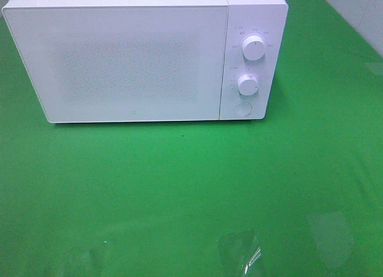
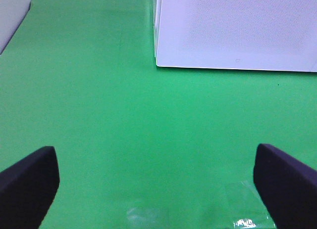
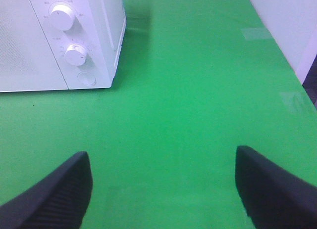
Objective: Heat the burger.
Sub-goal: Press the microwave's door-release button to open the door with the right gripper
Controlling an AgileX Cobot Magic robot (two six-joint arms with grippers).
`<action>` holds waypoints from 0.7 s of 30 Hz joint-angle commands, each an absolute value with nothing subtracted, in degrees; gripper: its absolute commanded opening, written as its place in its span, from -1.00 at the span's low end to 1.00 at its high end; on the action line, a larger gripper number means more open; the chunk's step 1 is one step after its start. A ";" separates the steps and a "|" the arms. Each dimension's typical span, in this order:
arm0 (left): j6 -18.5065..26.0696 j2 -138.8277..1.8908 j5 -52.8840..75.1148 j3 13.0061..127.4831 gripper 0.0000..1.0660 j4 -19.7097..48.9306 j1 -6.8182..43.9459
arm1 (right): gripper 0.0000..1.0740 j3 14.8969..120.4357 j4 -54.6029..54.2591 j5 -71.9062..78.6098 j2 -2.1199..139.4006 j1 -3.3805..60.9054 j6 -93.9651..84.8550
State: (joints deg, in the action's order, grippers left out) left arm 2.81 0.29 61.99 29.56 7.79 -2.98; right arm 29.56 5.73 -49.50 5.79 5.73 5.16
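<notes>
i have the microwave (image 1: 143, 61) standing shut at the back of the green table (image 1: 179, 187), its door (image 1: 119, 64) flush with the front. the burger is in none of my 3 views: not on the table, not in a gripper. the door is frosted, so i cannot tell whether it sits inside.

the left gripper (image 2: 157, 183) is spread wide and holds nothing, with bare table between its fingers. the right gripper (image 3: 163, 187) is also wide apart and empty, facing the panel side.

my read: if the burger is inside, loading is done and the 2 knobs (image 1: 254, 48) are what remains. if not, nothing has begun and the burger must first be found.
</notes>
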 commanded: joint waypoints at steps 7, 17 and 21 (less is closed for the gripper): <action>2.75 1.15 61.31 29.51 0.87 7.91 -2.98 | 0.42 30.02 5.73 -36.27 16.79 5.44 4.41; 2.75 1.15 61.31 29.51 0.87 7.91 -2.98 | 0.41 30.02 6.19 -24.92 28.53 5.44 4.53; 2.75 1.15 61.31 29.51 0.87 7.91 -2.98 | 0.41 30.02 6.19 -19.48 34.32 5.44 4.53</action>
State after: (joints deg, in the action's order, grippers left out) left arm 2.81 0.29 61.99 29.56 7.79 -2.98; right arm 29.68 5.90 -21.03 33.92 5.73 4.81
